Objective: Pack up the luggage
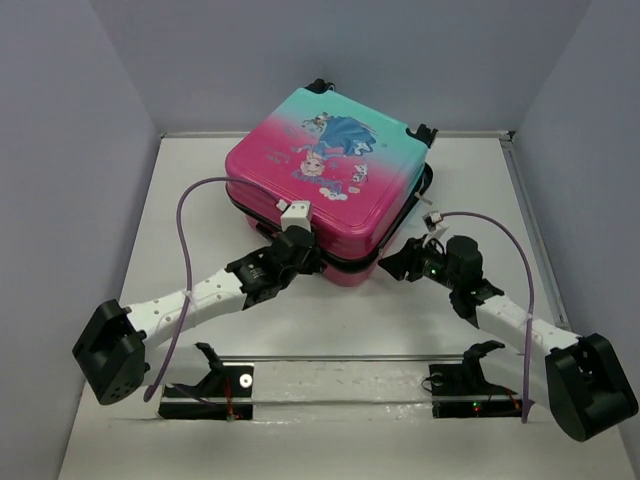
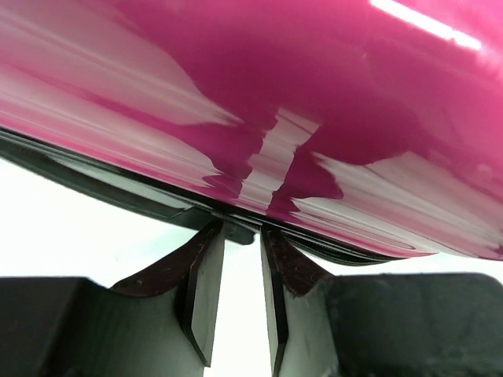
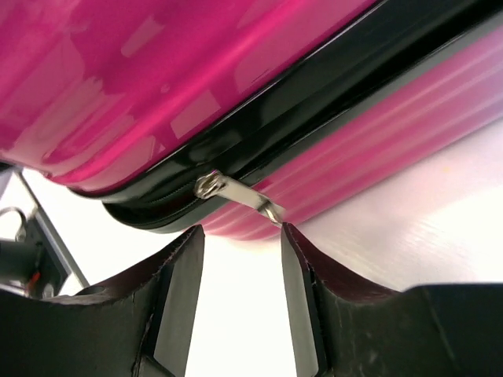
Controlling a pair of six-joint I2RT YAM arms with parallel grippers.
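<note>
Fingers on the left first: the left fingers [image 2: 206, 287] are set narrow, with just a slim strip of light between the two pads and nothing sitting in it. Their tips are right up at the suitcase [image 1: 320, 160], nosed against the black zip band [image 2: 141, 192] that runs under the glossy pink shell on its near-left side. From above, the left arm [image 1: 200, 290] reaches in from the near-left of the suitcase. Its white wrist camera [image 1: 296, 212] is close against the pink edge, and a purple cable [image 1: 185, 225] loops high beside it.

Now the suitcase itself: it lies flat on the worktop [image 1: 330, 320], picture side up, turned so one pink corner points at the arms. It's pink at the near end, fading to teal at the far end. A cartoon princess [image 1: 335, 145] in blue runs across the top, and black wheels [image 1: 320, 86] poke out at the far edge. On its right side the upper half sits a touch off the lower one, with dark trim showing.

Over to the right: the right fingers [image 3: 182, 290] stand wider, with a clear gap, holding nothing. Just beyond their tips a silver zipper pull [image 3: 236, 195] hangs off the band on the suitcase's near-right side. Its free end is right by one fingertip; whether they touch, I can't tell. The right arm [image 1: 510, 315] comes in from the near-right of the suitcase.
</note>
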